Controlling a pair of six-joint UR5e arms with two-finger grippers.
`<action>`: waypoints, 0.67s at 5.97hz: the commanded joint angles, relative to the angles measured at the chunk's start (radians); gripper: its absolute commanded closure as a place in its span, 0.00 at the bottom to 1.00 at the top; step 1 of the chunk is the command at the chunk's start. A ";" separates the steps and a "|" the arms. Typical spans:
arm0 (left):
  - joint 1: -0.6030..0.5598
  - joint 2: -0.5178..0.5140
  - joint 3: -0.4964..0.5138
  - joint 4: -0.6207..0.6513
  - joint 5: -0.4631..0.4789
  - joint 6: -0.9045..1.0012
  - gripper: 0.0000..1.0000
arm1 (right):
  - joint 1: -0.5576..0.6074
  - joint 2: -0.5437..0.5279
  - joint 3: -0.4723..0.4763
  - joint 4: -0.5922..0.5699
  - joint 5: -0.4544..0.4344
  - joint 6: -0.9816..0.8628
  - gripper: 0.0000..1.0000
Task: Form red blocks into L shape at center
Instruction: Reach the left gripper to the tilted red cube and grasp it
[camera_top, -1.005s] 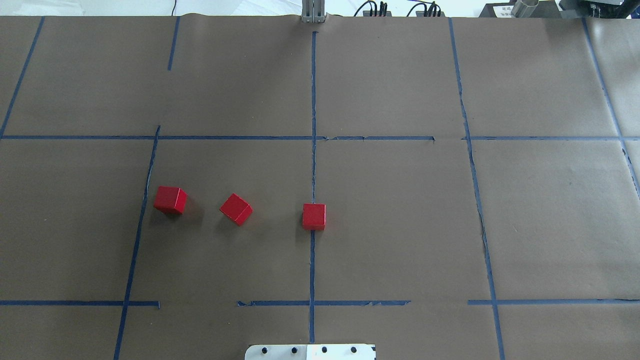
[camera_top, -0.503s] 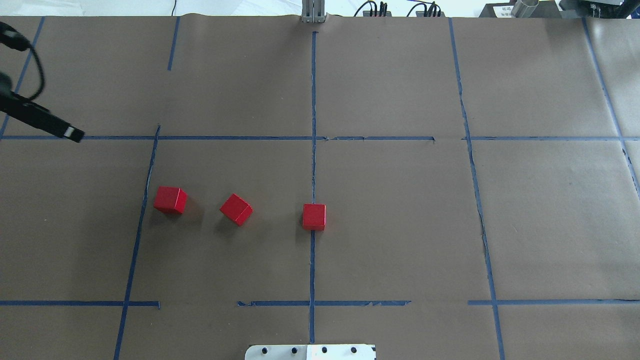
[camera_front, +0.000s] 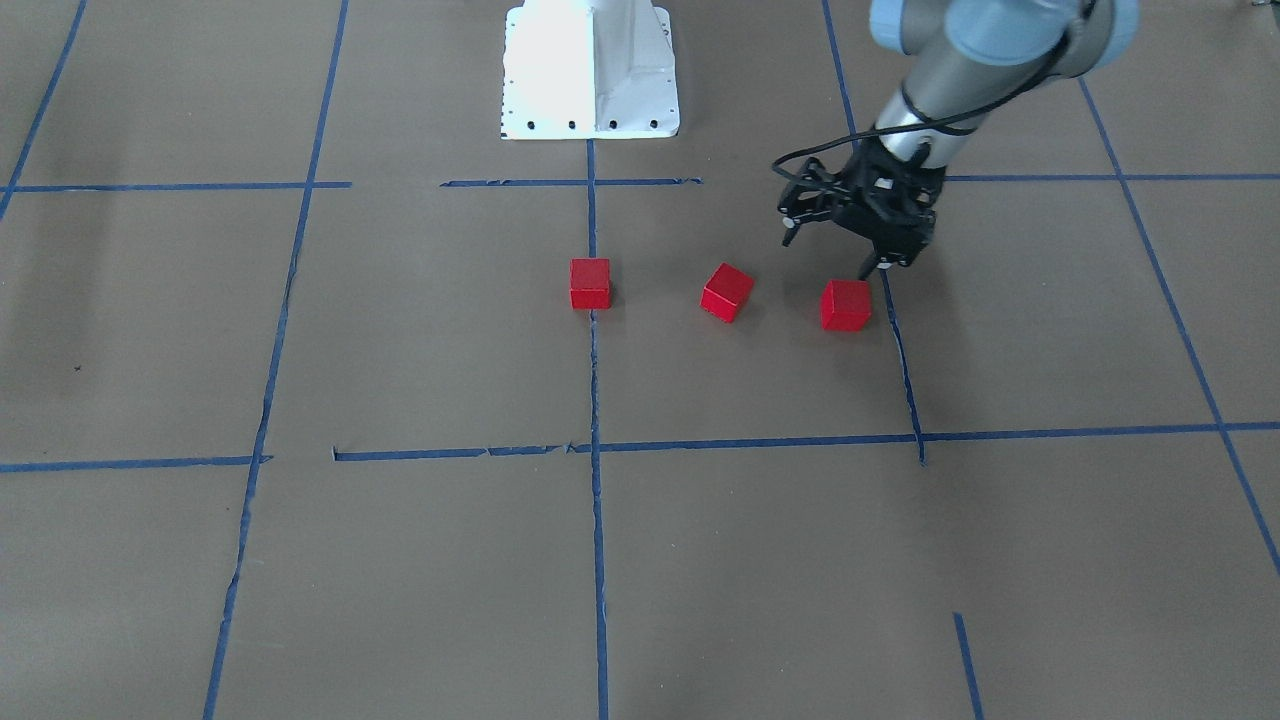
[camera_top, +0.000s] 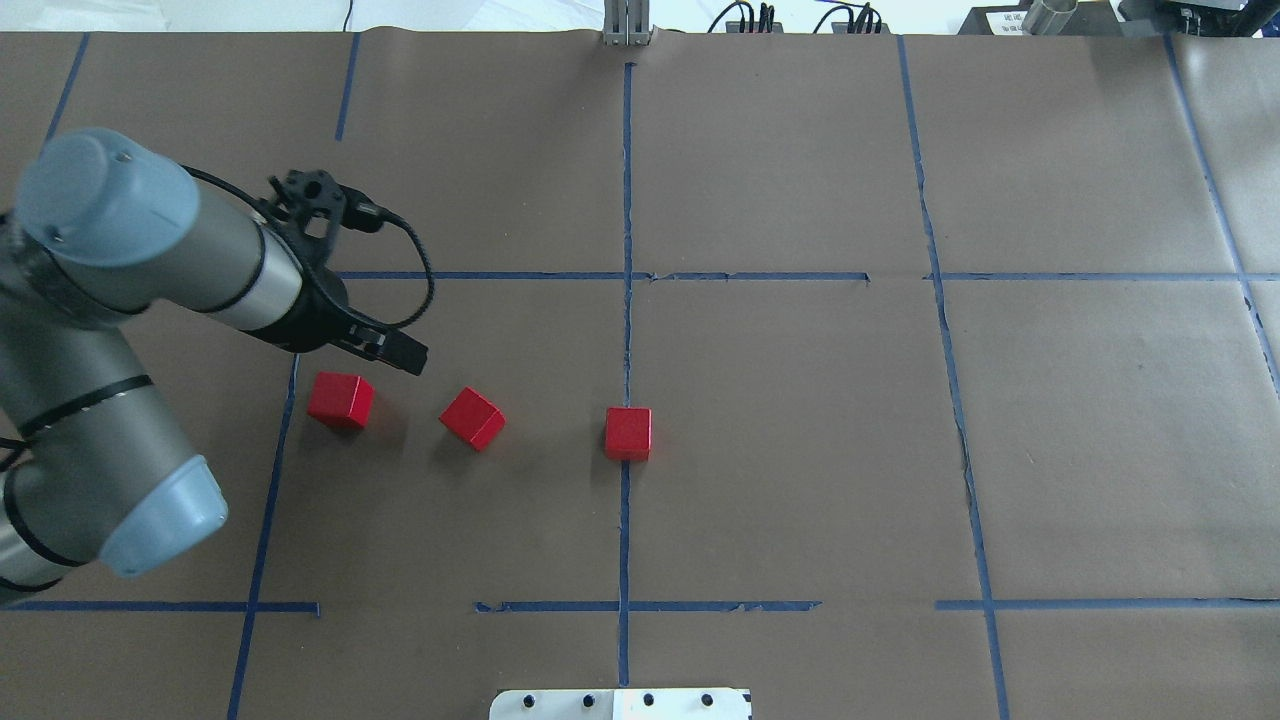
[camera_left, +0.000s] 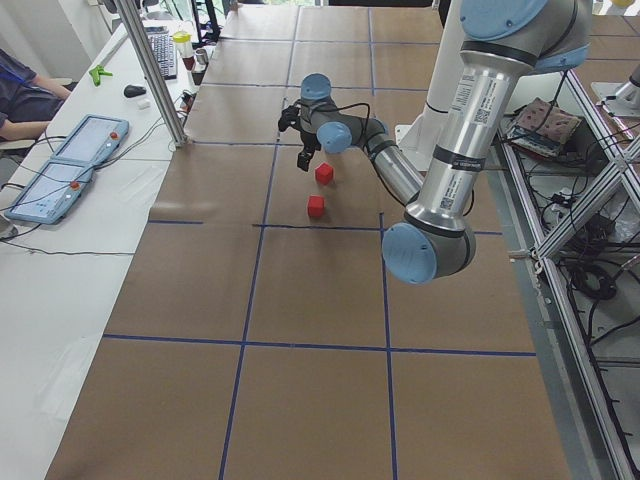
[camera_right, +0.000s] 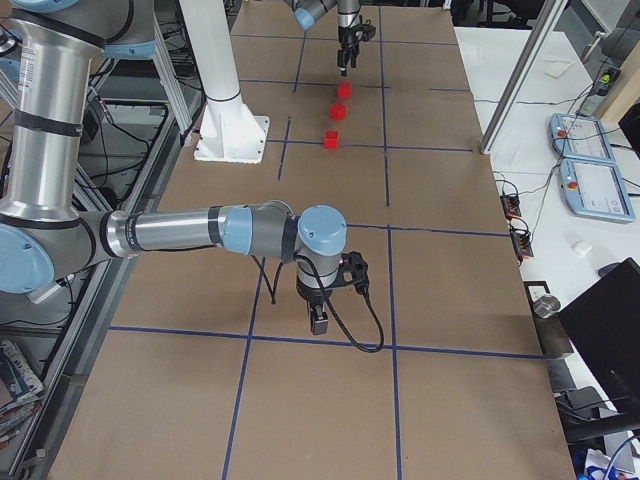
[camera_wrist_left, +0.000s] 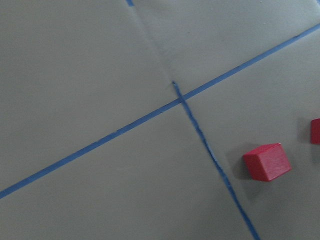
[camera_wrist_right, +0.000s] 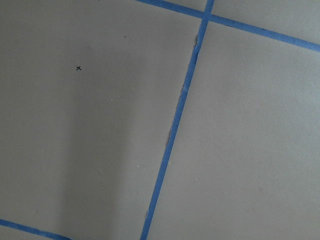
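Red blocks, three matte cubes with crisp edges, sit apart in a loose row on the brown paper: one on the centre's vertical blue tape line, a turned one beside it, the third furthest out. Just behind that one hangs the left gripper, black fingers holding nothing, spread wide open. Far off, the right gripper points down at bare paper; its jaws I cannot judge. Torn blue tape grids the creased sheet, with the white base at one edge.

Silver arms, blue-grey joint caps, black cabled hand.
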 joint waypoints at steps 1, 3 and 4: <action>0.077 -0.118 0.142 -0.006 0.056 -0.059 0.00 | 0.000 0.000 0.000 0.000 0.000 0.000 0.00; 0.124 -0.108 0.170 -0.007 0.157 -0.048 0.00 | 0.000 0.000 -0.002 -0.001 0.000 0.000 0.00; 0.141 -0.108 0.180 -0.009 0.159 -0.048 0.00 | 0.000 0.000 -0.005 0.000 0.000 0.000 0.00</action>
